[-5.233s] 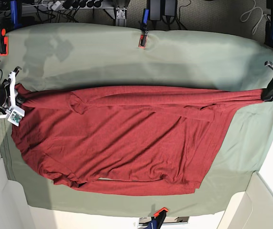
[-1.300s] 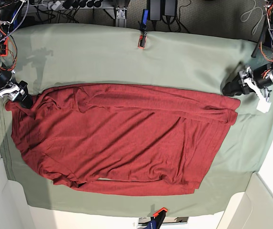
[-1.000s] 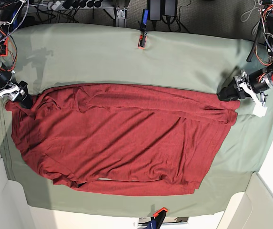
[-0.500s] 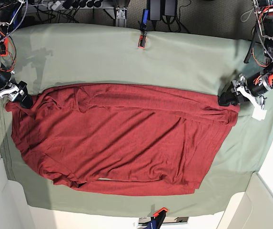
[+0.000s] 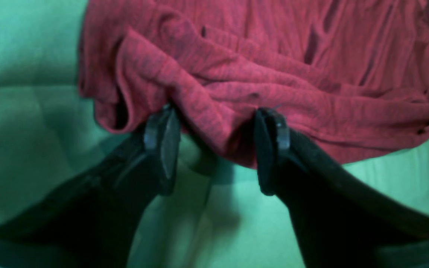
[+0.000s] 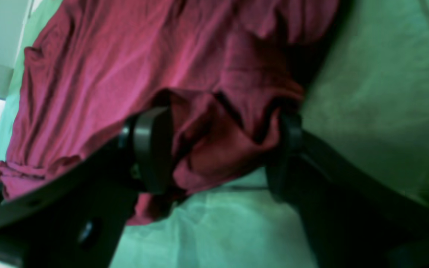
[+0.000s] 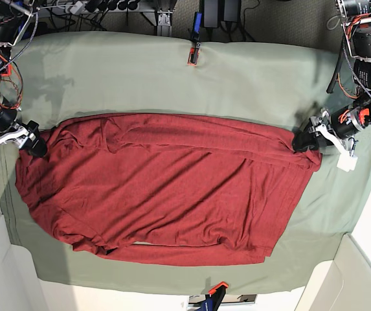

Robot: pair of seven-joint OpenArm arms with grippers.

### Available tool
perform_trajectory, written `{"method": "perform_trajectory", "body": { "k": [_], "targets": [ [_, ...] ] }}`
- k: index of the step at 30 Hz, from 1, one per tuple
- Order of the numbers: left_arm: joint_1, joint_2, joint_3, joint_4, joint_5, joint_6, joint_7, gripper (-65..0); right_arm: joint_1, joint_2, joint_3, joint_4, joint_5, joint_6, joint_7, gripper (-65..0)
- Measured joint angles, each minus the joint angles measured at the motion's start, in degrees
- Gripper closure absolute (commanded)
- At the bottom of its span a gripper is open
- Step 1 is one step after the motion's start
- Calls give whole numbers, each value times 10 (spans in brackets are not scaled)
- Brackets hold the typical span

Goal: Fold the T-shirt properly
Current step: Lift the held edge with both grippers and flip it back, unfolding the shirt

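The T-shirt point(image 7: 166, 184) is lying spread on the green table cloth point(image 7: 172, 78), one long edge folded over; most folding is remaining. The left gripper point(image 5: 214, 149) and right gripper point(image 6: 218, 149) are both straddling bunched corners, jaws parted, nothing pinched yet.

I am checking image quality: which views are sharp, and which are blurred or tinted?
Base view: sharp, even light, T-shirt dark red. Left wrist view: soft, cloth tinted teal. Right wrist view: blurrier, shirt looks pinkish, gripper fingers out of focus.
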State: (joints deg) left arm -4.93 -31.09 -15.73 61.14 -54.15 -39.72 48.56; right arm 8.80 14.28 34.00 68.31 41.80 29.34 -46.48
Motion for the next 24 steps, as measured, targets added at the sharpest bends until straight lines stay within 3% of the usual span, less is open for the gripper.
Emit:
{"method": "perform_trajectory", "body": {
  "k": [5,9,15,18,20,24],
  "targets": [
    [0,0,0,0,8,0,-2,-231,4,0,0,-20,6,0,19,-375],
    [0,0,0,0,27,0,-12,-166,4,-9,0,-21,6,0,24,-367],
    [0,7,-1,0,62,2,-40,-145,4,-24,-23,-22,-12,3,25,-98],
    [0,10,-1,0,65,3,-41,-133,4,-26,-50,-22,-13,11,26,-75],
    [0,13,-3,0,65,3,-42,-123,5,-26,-65,-22,-13,12,26,-14],
    [0,17,-3,0,68,5,-45,-10,5,-25,-75,-22,-12,13,28,0]
  ]
}}
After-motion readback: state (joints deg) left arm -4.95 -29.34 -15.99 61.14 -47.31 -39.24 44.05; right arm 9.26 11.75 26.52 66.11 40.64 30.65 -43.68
